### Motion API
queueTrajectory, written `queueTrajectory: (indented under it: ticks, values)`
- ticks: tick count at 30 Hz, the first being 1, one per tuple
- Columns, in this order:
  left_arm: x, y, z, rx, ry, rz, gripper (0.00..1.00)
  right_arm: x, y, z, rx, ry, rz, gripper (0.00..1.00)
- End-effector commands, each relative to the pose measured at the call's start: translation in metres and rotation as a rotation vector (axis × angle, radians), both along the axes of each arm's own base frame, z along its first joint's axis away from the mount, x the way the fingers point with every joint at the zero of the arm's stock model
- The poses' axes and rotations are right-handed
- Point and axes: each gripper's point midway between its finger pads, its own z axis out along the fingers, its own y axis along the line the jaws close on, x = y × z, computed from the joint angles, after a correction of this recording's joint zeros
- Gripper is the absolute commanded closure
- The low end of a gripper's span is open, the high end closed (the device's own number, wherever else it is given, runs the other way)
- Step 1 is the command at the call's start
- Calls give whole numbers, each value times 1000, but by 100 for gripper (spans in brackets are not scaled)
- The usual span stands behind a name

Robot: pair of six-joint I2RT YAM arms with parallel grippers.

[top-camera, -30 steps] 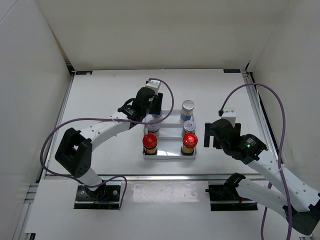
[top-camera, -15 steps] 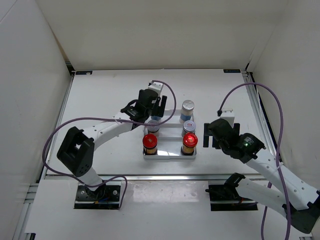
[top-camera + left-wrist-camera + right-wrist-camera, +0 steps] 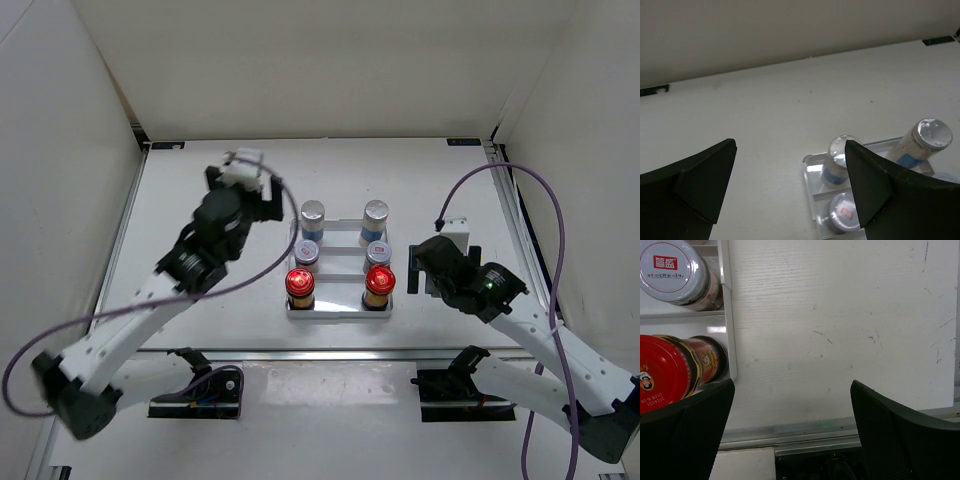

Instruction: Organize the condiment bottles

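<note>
My left gripper [image 3: 790, 145] hangs raised left of the tray [image 3: 338, 312], jaws spread wide, holding nothing. My right gripper [image 3: 792, 385] sits low just right of it, equally spread, empty.

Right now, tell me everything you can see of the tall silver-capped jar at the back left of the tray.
The back-left jar is a slim cylinder with a shiny silver cap and a blue-and-white label. It stands upright in the rear row of the white tray, beside its twin but not touching it. Nothing grips it: the left end effector is open and off to its left.
</note>
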Motion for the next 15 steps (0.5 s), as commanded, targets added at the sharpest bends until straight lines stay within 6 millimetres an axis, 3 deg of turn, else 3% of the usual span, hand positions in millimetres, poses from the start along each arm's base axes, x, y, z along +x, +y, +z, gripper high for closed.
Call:
queueTrajectory:
  ticks: [1,2,3,6,7,9,15]
  values:
    - [-35,63,4,110,-123,95,0,5,2,19,33,-48,-26,0]
    - [-40,72,0,115,-146,104,0,4,1,21,43,-57,-26,0]
    - [-46,82,-34,182,-116,105,0,5,4,24,70,-71,-20,0]
    - [-65,102,-37,139,-207,126,0,3,10,21,94,-72,20,0]
    - [-74,106,-46,110,-224,127,0,2,11,21,100,-66,26,0]
    - [-79,106,-44,84,-265,114,0,3,11,18,93,-66,33,0]
    - [-75,113,-42,84,-310,169,0,4,7,27,90,-93,17,0]
